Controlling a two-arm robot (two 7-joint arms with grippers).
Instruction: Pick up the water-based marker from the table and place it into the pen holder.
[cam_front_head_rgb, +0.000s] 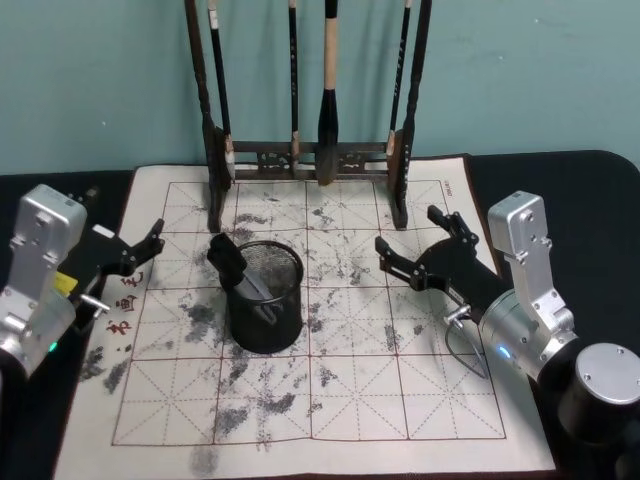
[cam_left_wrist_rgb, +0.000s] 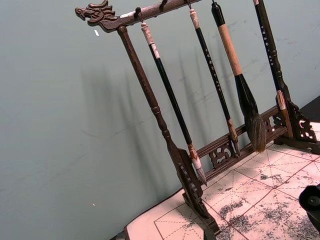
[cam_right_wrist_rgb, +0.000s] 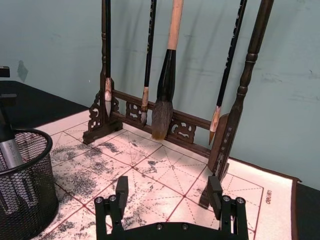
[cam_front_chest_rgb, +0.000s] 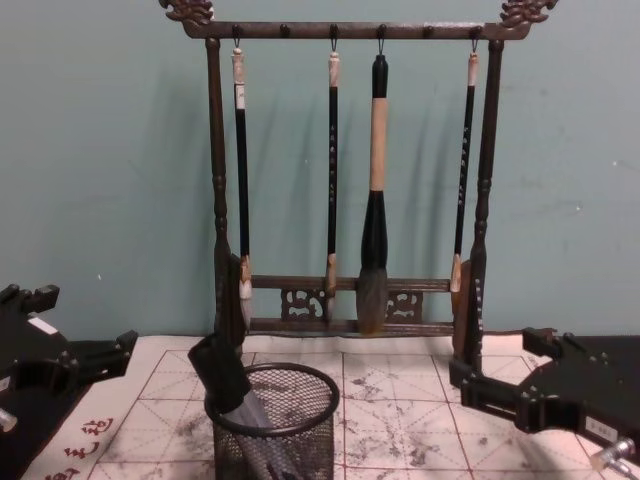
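A: Which step is this?

B: The last one, by my reading. The marker (cam_front_head_rgb: 240, 272) already stands in the holder (cam_front_head_rgb: 264, 300), leaning against its left wall with the black cap end poking out above the rim. Nothing is left lying on the mat (cam_front_head_rgb: 400, 390).

A: And the grippers?

B: The right gripper (cam_front_head_rgb: 412, 248) hovers over the mat to the right of the holder, apart from it, jaws spread and empty. The left gripper (cam_front_head_rgb: 150, 243) sits at the mat's left edge, also spread and holding nothing.

A: So what does the next move call for?

B: Probably just backing both arms away, as I judge it. The marker looks settled, so no regrasp seems needed.

A: Any tight spots?

B: The rack (cam_front_head_rgb: 310, 150) stands behind the holder, its brushes (cam_front_head_rgb: 327, 110) hanging low, and its right post is near the right gripper's far finger. Pulling that arm toward the robot or outward to the right avoids it. The front half of the mat is free, and the left arm has dark table (cam_front_head_rgb: 570, 190) outside it.
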